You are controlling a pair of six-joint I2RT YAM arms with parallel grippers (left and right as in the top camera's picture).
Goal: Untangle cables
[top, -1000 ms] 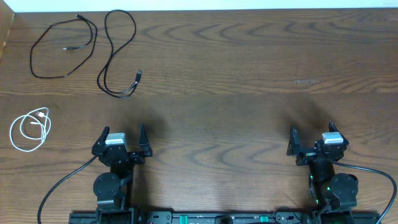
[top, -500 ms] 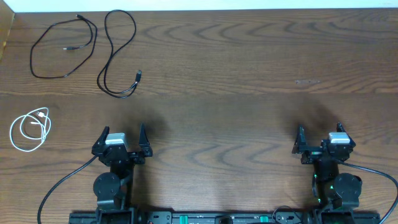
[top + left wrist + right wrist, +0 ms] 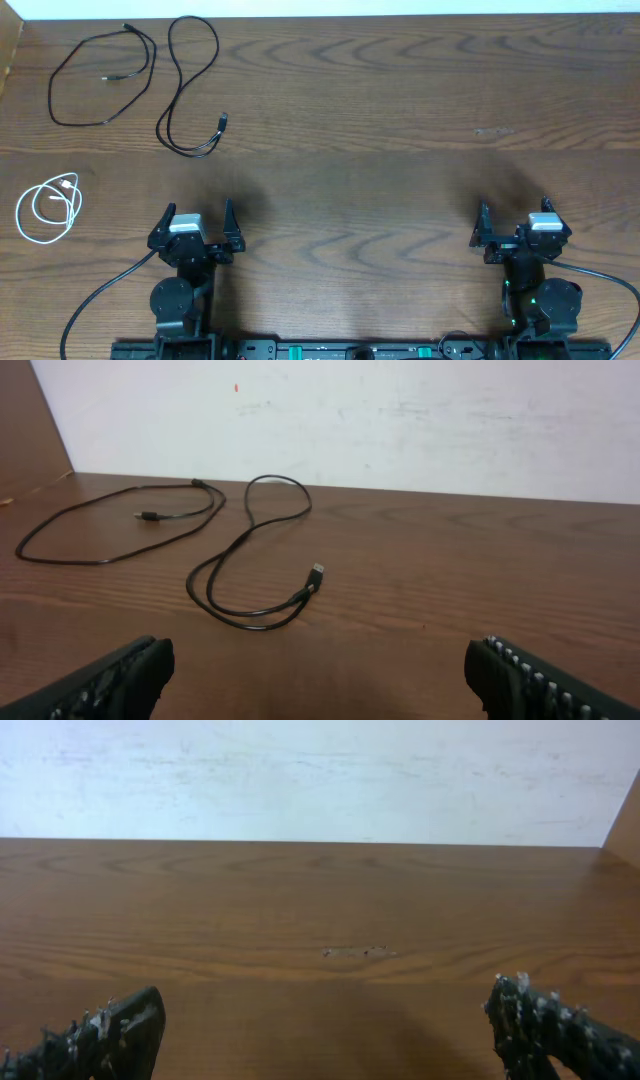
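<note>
Three cables lie apart at the table's left. A thin black cable [image 3: 75, 60] loops at the far left back; it also shows in the left wrist view [image 3: 100, 530]. A second black cable [image 3: 185, 100] winds beside it, its plug end pointing to the back, also in the left wrist view [image 3: 250, 560]. A white cable [image 3: 45, 208] lies coiled near the left edge. My left gripper [image 3: 195, 222] is open and empty near the front edge, well short of the black cables. My right gripper [image 3: 513, 222] is open and empty at the front right, with bare wood in front of it.
A white wall [image 3: 400, 420] runs along the table's back edge. A small pale scuff [image 3: 494, 131] marks the wood at the right, seen too in the right wrist view [image 3: 358, 952]. The arm bases and their cords sit at the front edge.
The right gripper moved slightly right between the earliest frame and half a second ago, then stayed still. The left arm and cables have not moved.
</note>
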